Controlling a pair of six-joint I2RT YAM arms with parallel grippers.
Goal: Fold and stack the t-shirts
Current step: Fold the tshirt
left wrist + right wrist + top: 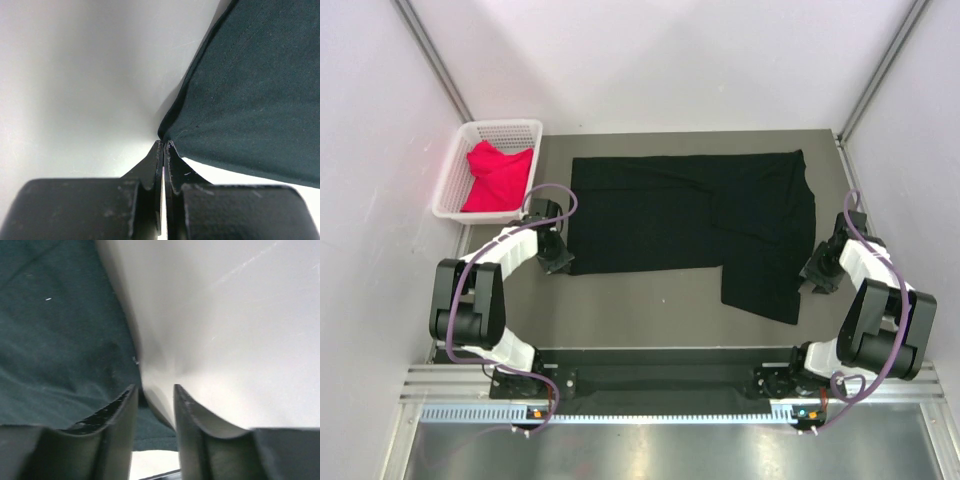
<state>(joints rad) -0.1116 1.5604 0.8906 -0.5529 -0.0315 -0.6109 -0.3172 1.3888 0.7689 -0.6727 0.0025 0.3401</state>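
A large black cloth t-shirt (670,215) lies spread across the middle of a flat grey bench (650,300), mostly smooth, with one part hanging lower toward the near right so that its outline is uneven. A bright red-pink cloth t-shirt (498,175) sits crumpled inside a white plastic lattice basket (450,180) at the far left of the bench, well apart from the black one. The left pincer (163,146) is at the black shirt's near-left corner, its jaws pressed together, and the tip of that corner runs straight into them, so it appears clamped on the cloth. The right pincer (156,390) is low at the shirt's right edge, its jaws standing apart; one jaw is over the dark fabric, the other over bare bench, and nothing is gripped. Both shirts look light, thin and limp. They will likely sag and drape when lifted, and slide easily on the smooth bench. The best holds seem to be the stitched hems and corners, pinched at two points well apart so the cloth stays taut and folds cleanly without bunching.
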